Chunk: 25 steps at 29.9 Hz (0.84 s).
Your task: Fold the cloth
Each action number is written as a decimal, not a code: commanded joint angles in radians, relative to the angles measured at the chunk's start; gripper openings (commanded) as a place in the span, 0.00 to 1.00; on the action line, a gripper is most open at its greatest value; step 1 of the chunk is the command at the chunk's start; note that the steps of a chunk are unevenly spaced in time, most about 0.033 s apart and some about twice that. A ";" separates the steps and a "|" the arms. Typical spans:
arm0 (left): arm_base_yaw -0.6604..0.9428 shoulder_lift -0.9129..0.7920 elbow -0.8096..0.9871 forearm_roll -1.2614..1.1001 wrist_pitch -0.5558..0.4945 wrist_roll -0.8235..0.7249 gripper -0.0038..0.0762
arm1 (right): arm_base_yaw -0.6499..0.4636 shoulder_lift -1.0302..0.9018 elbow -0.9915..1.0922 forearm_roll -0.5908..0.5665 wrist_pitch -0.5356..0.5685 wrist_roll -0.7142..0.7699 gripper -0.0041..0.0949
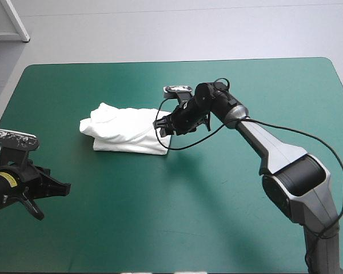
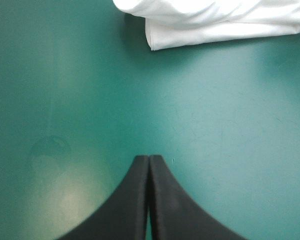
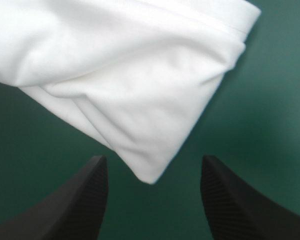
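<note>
left black-finned claw (image 2: 149, 160) sits pinched together, empty, by the near-left edge of the teal-green surface (image 1: 217, 217). white folded t-shirt bundle (image 1: 126, 130) lies left of centre, bare cover around it; right claw (image 1: 163, 128) gapes at its corner, gripping nothing.

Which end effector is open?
The right end effector, spread open at a corner of the T-shirt; the left end effector is shut, clear of it.

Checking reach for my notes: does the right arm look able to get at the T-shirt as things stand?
Probably yes. The right claw is open at one end of the T-shirt, whose corner lies just ahead of it, and nothing stands between them.
</note>
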 commanded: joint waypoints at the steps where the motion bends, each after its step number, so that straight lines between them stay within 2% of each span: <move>1: 0.000 -0.002 -0.026 -0.010 0.033 -0.010 0.04 | 0.004 -0.001 -0.026 0.066 -0.087 -0.013 0.57; 7: 0.000 -0.002 -0.026 -0.010 0.033 -0.007 0.04 | 0.004 0.060 -0.027 0.126 -0.151 -0.036 0.57; 9: 0.000 -0.002 -0.026 -0.010 0.033 -0.003 0.04 | 0.004 0.068 -0.028 0.148 -0.174 -0.054 0.53; 11: 0.000 -0.002 -0.026 -0.010 0.033 -0.003 0.04 | 0.007 0.068 -0.029 0.148 -0.196 -0.064 0.42; 15: 0.000 -0.002 -0.026 -0.008 0.033 -0.003 0.04 | 0.008 0.068 -0.055 0.146 -0.204 -0.108 0.02; 19: 0.000 -0.002 -0.026 -0.008 0.033 -0.003 0.04 | 0.008 0.060 -0.115 0.078 -0.130 -0.113 0.03; 25: 0.000 -0.002 -0.026 -0.008 0.033 0.011 0.04 | -0.028 0.042 -0.221 -0.166 0.088 -0.026 0.03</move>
